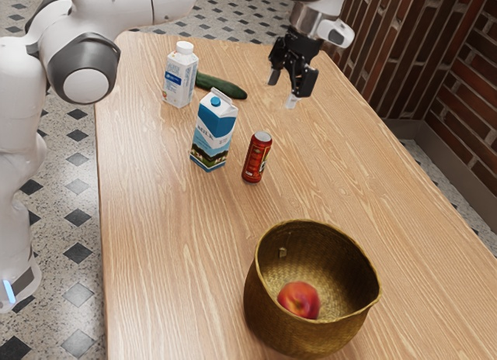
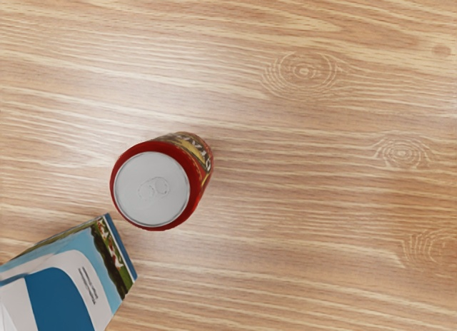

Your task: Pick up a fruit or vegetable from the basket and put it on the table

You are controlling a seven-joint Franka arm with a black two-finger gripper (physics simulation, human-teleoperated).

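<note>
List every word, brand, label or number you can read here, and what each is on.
"MILK": on the blue-and-white carton; its small print is too small to read.
Red can: lettering on its side, too small and curved away to read.
White bottle with the white cap: blue label, its print too small to read.
No numbers that I can read.

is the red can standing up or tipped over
Upright: the can stands on its base, silver top facing up in both views.
</note>
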